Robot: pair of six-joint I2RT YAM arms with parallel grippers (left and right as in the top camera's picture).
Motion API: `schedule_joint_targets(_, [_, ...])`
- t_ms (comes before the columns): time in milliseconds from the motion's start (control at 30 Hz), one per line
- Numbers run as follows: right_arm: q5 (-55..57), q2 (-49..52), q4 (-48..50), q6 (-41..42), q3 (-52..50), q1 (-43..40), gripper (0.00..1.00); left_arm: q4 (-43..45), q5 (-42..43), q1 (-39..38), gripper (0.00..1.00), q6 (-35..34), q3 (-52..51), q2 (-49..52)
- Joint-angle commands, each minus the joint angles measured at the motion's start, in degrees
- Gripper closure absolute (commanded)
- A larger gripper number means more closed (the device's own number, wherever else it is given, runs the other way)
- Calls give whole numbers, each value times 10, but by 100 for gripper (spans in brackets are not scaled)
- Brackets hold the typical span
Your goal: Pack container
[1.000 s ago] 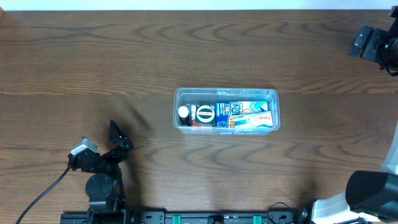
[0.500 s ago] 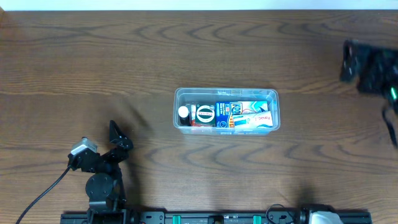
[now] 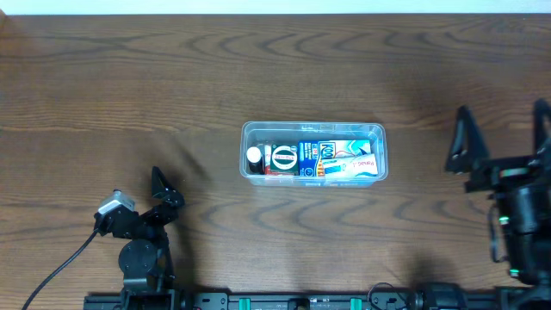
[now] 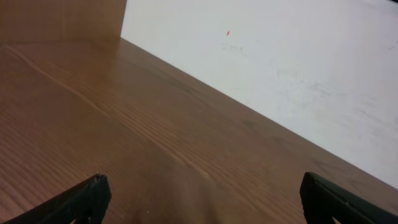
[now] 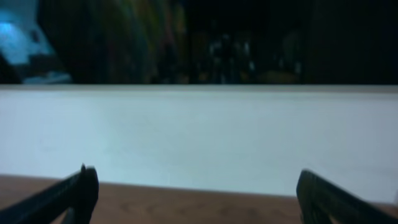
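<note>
Overhead: the clear container (image 3: 312, 127) sits mid-table (image 3: 129, 77), holding blue-and-white packets (image 3: 331, 161) whose print is too small to read. The left gripper (image 3: 165, 190) and right gripper (image 3: 502, 138) are well apart from it, both spread wide and empty. Left wrist: fingertips (image 4: 93, 193) gape over wood grain. Right wrist: the same gap, facing a white wall (image 5: 199, 130).

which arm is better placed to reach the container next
Right, probably, though it is close: the right tool stands open, level with the container off its right end, while the left tool, also open, sits folded back by its base.
</note>
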Motion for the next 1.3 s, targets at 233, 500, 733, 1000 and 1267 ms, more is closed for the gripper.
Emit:
schedule_joint_targets(233, [-46,-163,220,-1,-333,17,1,-9,-2,3,2,5,-17,3])
schedule_joint_targets(500, [-46,-283,222,-2,-450,32,1,-9,-2,3,2,5,-17,3])
schedule_joint_targets(733, [-40,-306,202,-2,-508,32,1,-9,-2,3,2,5,-17,3])
schedule_joint_targets(1000, [-31,-307,138,-2,-524,32,1,-9,-2,3,2,5,-17,3])
schedule_joint_targets(1267, [-28,-308,96,-2,-524,32,1,-9,-2,3,2,5,-17,3])
